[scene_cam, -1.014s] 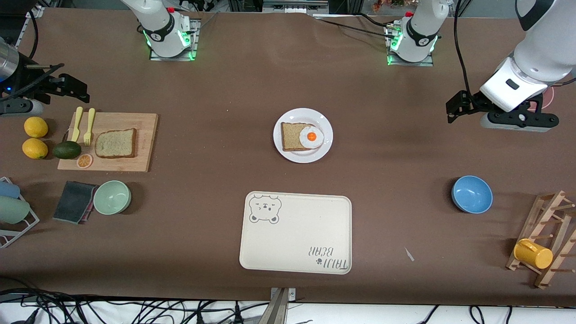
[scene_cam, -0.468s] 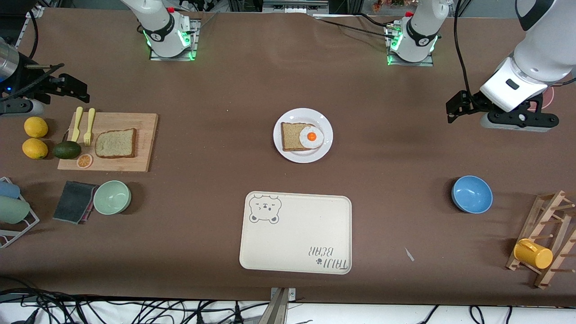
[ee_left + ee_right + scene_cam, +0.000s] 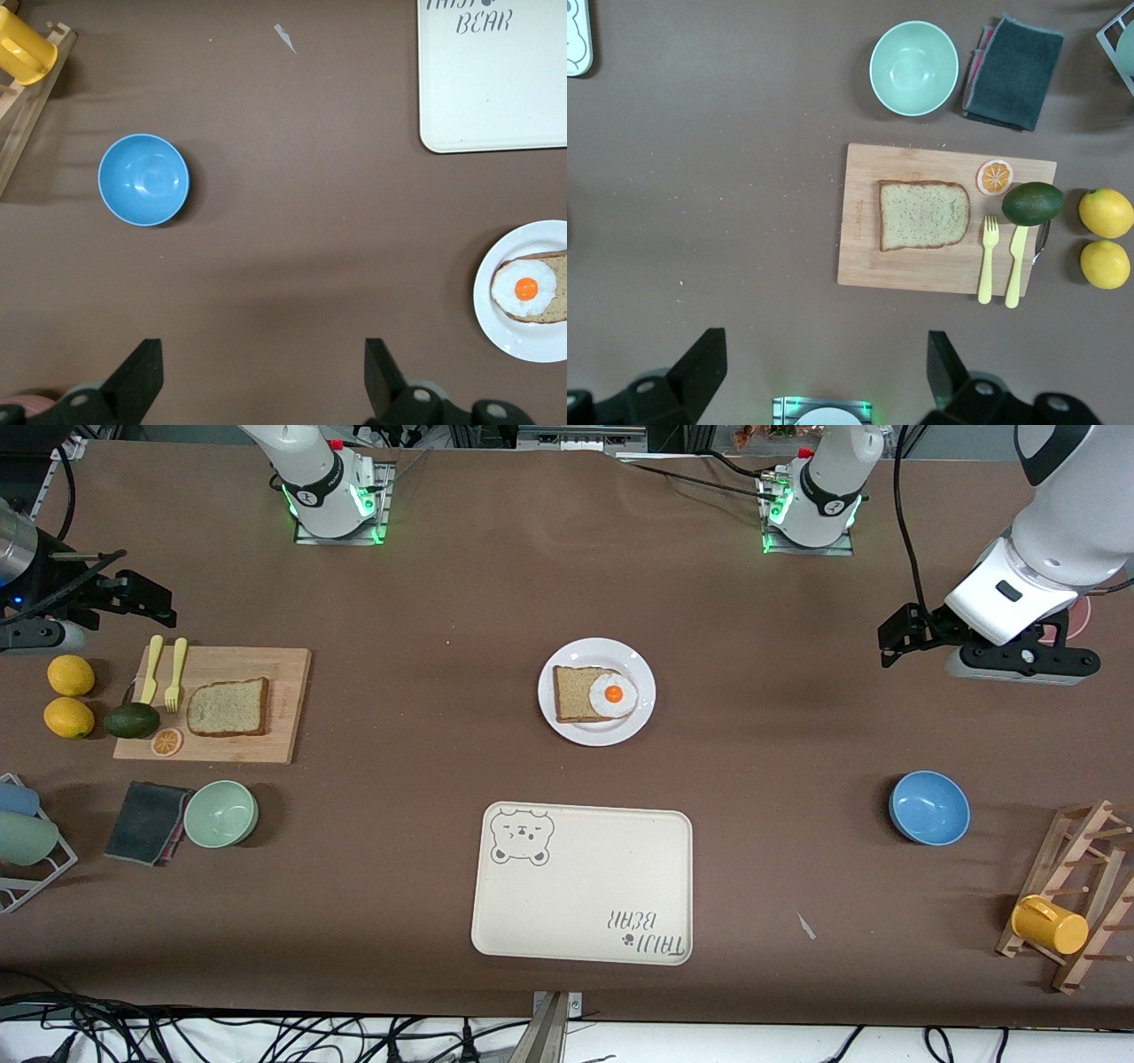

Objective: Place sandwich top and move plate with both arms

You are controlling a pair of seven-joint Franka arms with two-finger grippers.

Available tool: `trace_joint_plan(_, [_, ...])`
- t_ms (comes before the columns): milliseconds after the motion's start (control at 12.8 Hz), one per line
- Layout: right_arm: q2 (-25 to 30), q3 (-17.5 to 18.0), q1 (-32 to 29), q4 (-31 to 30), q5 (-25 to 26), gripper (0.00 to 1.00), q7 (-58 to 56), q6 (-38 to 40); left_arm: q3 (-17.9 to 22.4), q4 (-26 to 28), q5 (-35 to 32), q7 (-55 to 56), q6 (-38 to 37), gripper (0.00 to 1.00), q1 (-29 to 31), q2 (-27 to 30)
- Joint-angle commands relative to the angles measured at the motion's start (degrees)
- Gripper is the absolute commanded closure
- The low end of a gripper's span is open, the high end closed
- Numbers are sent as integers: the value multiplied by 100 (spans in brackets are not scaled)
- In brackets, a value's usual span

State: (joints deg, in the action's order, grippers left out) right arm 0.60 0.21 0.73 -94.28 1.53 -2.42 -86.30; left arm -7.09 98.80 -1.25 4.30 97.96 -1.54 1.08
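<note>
Nothing's moving since before: we're hovering both grippers, left gripper (image 3: 261,376) and right gripper (image 3: 824,372), open, right seemingly well apart from sandwich top (image 3: 228,707); plate (image 3: 596,731) waiting mid-table.

Plain sandwich top (image 3: 228,707) lies flat, seemingly untouched; white plate (image 3: 567,731) mid-table.

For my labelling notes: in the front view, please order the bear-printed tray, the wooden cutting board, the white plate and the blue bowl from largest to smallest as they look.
1. bear-printed tray
2. wooden cutting board
3. white plate
4. blue bowl

The tray lies nearest the camera, but its lead looks too large for that alone.
</note>
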Motion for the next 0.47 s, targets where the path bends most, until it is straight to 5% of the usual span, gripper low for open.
trace_joint_plan(0, [-24,49,-64,86,-3,0,40,79,-39,-80,-130,62,-93,0,22,-3])
trace_joint_plan(390, [-77,58,-55,129,41,0,-21,70,-39,-80,-130,62,-93,0,22,-3])
